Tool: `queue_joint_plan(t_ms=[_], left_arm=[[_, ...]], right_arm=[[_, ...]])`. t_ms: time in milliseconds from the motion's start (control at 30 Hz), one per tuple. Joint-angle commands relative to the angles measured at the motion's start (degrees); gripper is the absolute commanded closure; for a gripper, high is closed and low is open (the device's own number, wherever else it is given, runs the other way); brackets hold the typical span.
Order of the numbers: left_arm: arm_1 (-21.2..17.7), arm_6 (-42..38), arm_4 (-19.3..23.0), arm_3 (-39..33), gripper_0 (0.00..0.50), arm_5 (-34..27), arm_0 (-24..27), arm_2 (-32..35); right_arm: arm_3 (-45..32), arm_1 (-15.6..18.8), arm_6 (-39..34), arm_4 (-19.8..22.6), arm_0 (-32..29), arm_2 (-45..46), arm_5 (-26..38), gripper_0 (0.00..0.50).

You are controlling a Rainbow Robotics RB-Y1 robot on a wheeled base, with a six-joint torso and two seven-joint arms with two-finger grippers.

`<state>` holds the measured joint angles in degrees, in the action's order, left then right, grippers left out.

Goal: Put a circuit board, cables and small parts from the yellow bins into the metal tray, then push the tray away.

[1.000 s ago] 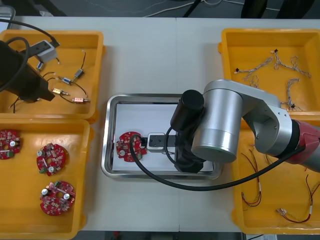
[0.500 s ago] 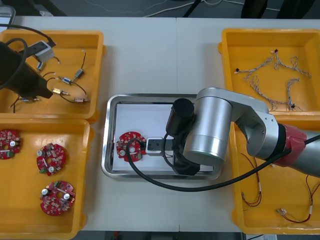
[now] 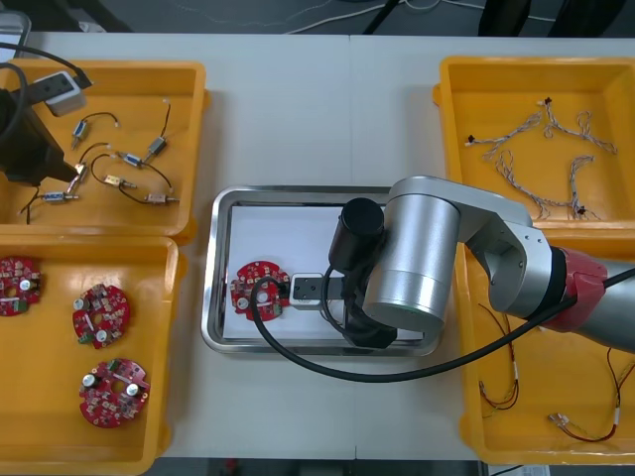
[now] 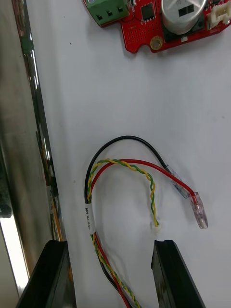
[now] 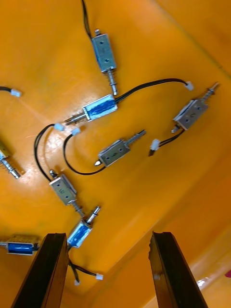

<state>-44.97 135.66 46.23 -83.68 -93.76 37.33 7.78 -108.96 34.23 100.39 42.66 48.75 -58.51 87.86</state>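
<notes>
The right tool [image 4: 109, 250] stands open inside the metal tray [image 3: 220, 297], over a red and yellow cable [image 4: 120, 163] near the circuit board [image 3: 256, 290], and the left tool [image 5: 106, 238] hangs open above small metal parts [image 5: 103, 50] in a yellow bin [image 3: 139, 69].

Light tabletop [image 3: 298, 119], matte, evenly lit, soft shadows. 1 thin seam [image 3: 349, 109] runs from the far edge toward the near edge, about mid-width. Beyond the far edge: strip of dark floor [image 3: 198, 12], white cable [image 3: 332, 17] trailing across it.
</notes>
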Motion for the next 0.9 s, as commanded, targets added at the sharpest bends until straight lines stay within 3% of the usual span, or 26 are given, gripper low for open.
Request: queue_joint_plan(t_ms=[33,300,567,900], left_arm=[[-3.7,11.1,-0.4,3.1,0.000,3.7,2.8,1.2],[-4.0,19.3,-1.8,4.5,0.000,5.0,3.0,1.4],[-4.2,19.3,-2.8,6.4,0.000,6.6,3.0,1.4],[-4.2,19.3,-4.0,9.7,0.000,9.0,3.0,1.4]], right_arm=[[-1.6,0.0,-1.2,1.4,1.1,1.4,-0.1,0.000],[-4.9,2.1,-1.3,6.9,1.1,6.9,1.9,0.000],[-9.8,3.9,-1.7,12.4,2.0,15.5,11.0,0.000],[-10.7,9.8,-2.4,20.4,2.0,28.0,19.1,0.000]])
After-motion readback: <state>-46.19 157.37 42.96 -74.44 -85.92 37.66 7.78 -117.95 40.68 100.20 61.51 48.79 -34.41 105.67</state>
